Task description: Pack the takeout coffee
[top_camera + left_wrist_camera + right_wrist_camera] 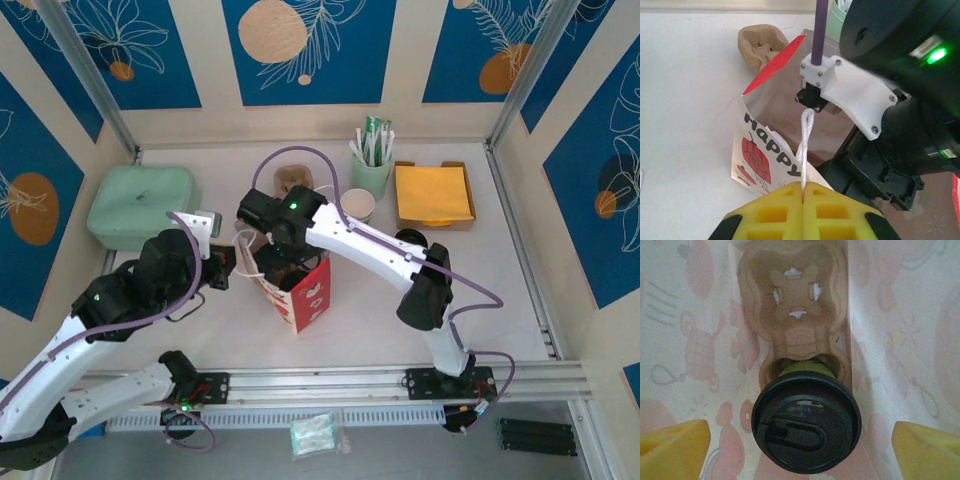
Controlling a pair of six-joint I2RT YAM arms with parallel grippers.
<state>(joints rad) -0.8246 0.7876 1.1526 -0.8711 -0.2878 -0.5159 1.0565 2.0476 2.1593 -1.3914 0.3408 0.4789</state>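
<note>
One takeout coffee (pixel 806 427), its black lid (pixel 806 432) on and a strip of green band showing beneath it, stands in an end pocket of a cardboard carrier (pixel 795 310) that lies on the floor of the paper bag (pixel 305 295). The right gripper (pixel 800 447) hangs above it inside the bag. Its two yellow fingers (pixel 672 447) are spread wide on either side of the lid and touch nothing.

The left gripper (pixel 802 192) is clenched on the bag's white cord handle (pixel 804 145) and holds it upright at the rim.

Outside the bag there is a second carrier (pixel 295 180) on the table behind it. One open white cup (pixel 358 205) stands just beside one mint tumbler (pixel 372 175) of sticks. To the right is one tray (pixel 470 222) of orange napkins (pixel 433 193). One mint-green box (pixel 140 205) sits at the far left.
</note>
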